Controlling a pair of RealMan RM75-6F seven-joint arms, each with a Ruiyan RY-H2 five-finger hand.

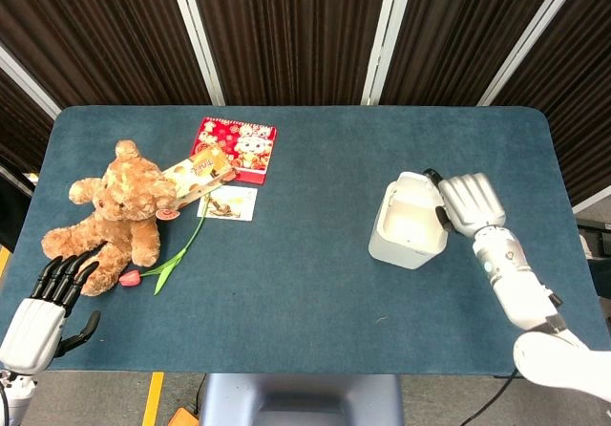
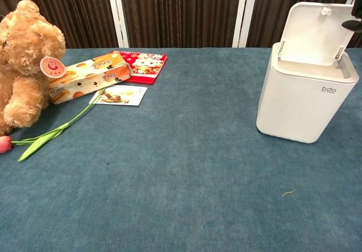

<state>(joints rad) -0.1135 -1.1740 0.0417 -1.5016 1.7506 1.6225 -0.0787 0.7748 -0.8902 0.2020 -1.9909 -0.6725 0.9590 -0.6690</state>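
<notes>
Left hand (image 1: 48, 292) hangs off the front left corner of the tabletop (image 1: 305, 283), fingers spread and straight, holding nothing; its fingertips reach over the teddy bear's leg. The bear sits near the left edge, tilted, a round tag on its chest. A tulip (image 1: 167, 264) lies beside it with the pink bud toward the front edge, the stem running back toward a small card (image 1: 227, 202). A snack box (image 1: 196, 178) leans against the bear, touching a red booklet (image 1: 235, 147) closer to the back edge.

Right of centre stands a white bin (image 1: 410, 223), lid (image 2: 313, 34) raised and tilted back. Right hand (image 1: 465, 203) is at the bin's right side, back of the hand up, dark fingertips (image 1: 431, 175) touching the top edge of the raised lid. Nothing gripped; fingers look loosely extended, but how far they curl cannot be told
</notes>
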